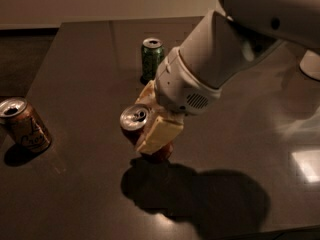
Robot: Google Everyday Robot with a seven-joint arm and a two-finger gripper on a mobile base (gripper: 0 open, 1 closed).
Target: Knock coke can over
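Three cans, one coke can [131, 129] clamped in the tool [143, 120], one green can [152, 59], one tan-orange can [25, 126]

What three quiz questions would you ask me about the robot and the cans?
1. Multiple choice: the gripper is near the middle of the table, with its fingers on either side of a can. What colour is that can? A green; B red; C tan-orange.
2. True or false: the green can stands upright.
3. How many cans are in view?

Key: 1. B, the coke can. 2. True. 3. Three, counting the tan-orange can at the table's left edge.
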